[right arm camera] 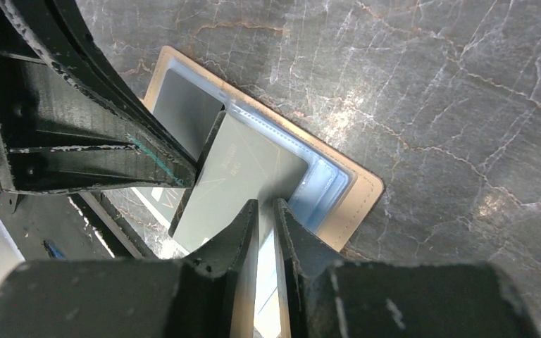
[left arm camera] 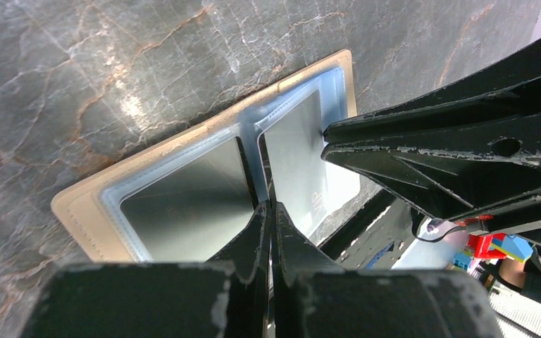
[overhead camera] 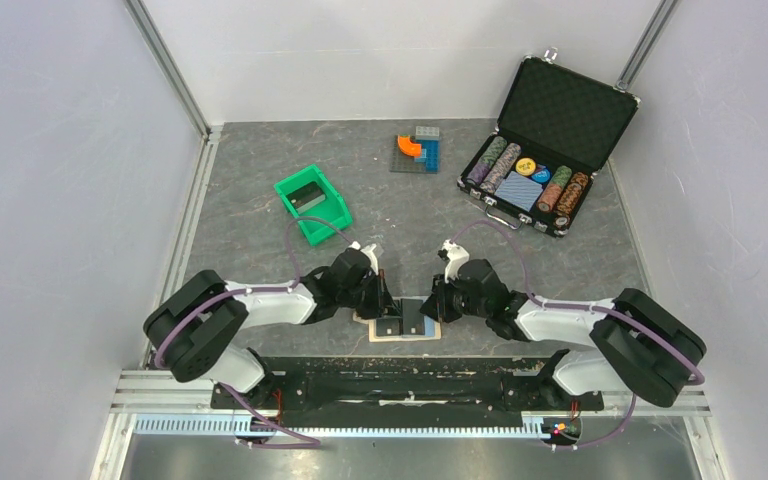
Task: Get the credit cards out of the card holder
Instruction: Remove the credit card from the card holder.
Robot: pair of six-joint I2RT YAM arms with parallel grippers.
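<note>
Lower centre overhead, we see the card holder (overhead camera: 370, 332) lying open between both arms. Only the wrist views show the left gripper (left arm camera: 271, 218) pressed together over its fold. They also show the right gripper (right arm camera: 266, 215) beside a half-out credit card (right arm camera: 253, 165), its faint print unreadable.

Top camera high behind the arm bases (overhead camera: 238, 372), looking down over the whole table (overhead camera: 260, 200), both wrist cameras close over their own fingers (left arm camera: 246, 246), aimed down at the holder (left arm camera: 84, 204) from opposite sides, holder shared by all three views
</note>
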